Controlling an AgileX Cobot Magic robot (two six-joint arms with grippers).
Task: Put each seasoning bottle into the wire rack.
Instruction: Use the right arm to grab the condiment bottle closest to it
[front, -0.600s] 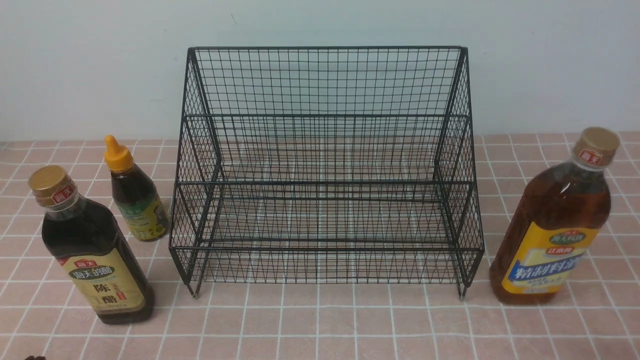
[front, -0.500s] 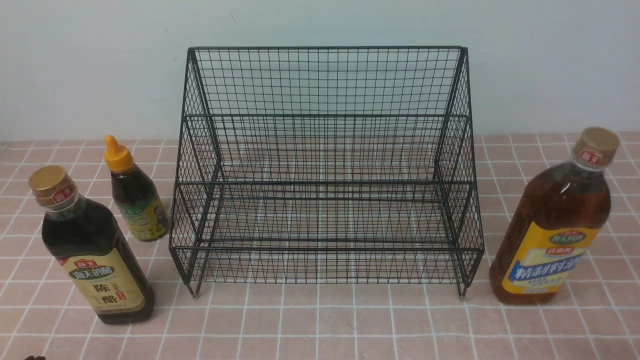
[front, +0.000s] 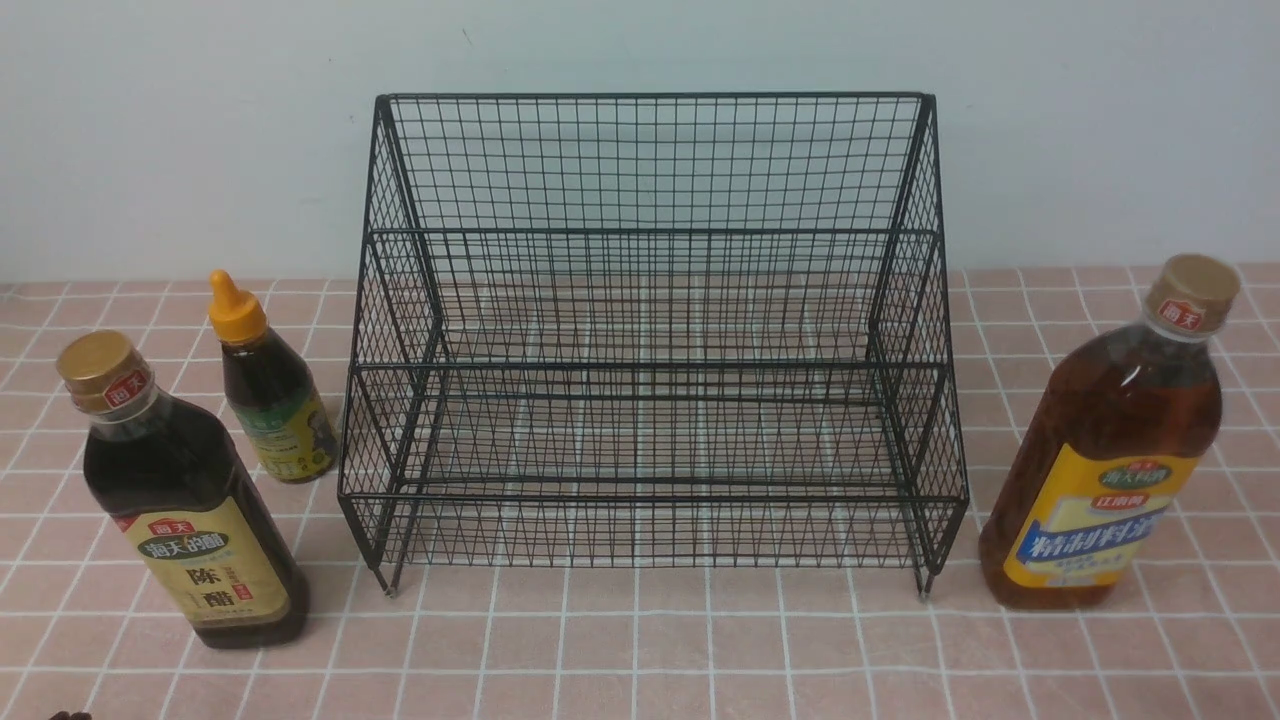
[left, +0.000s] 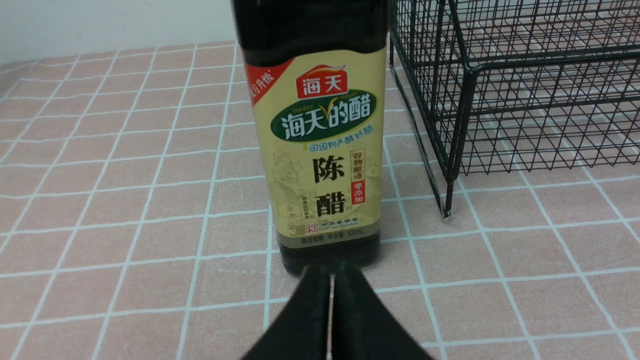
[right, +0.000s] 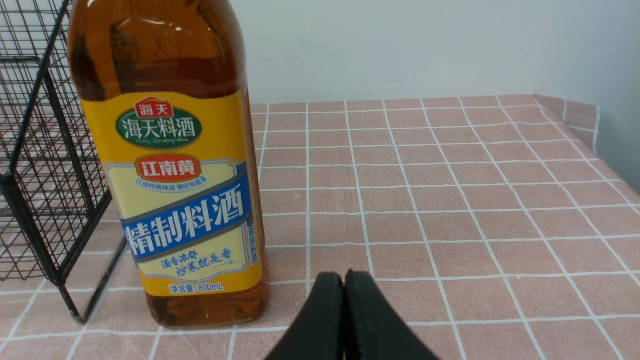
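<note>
The black wire rack (front: 650, 340) stands empty in the middle of the table, its back to the wall. Left of it stand the dark bottle with beige label and gold cap (front: 190, 500) and, behind that, the small dark bottle with orange nozzle (front: 270, 385). The tall amber bottle with yellow-blue label (front: 1105, 450) stands right of the rack. In the left wrist view my left gripper (left: 332, 272) is shut and empty, just in front of the dark bottle (left: 317, 140). My right gripper (right: 344, 277) is shut and empty, beside the amber bottle (right: 175, 165), apart from it.
A pink checked cloth (front: 640, 640) covers the table. A pale wall (front: 200, 130) rises right behind the rack. The table's right edge (right: 595, 130) shows in the right wrist view. A rack corner and foot (left: 447, 210) stand close to the dark bottle.
</note>
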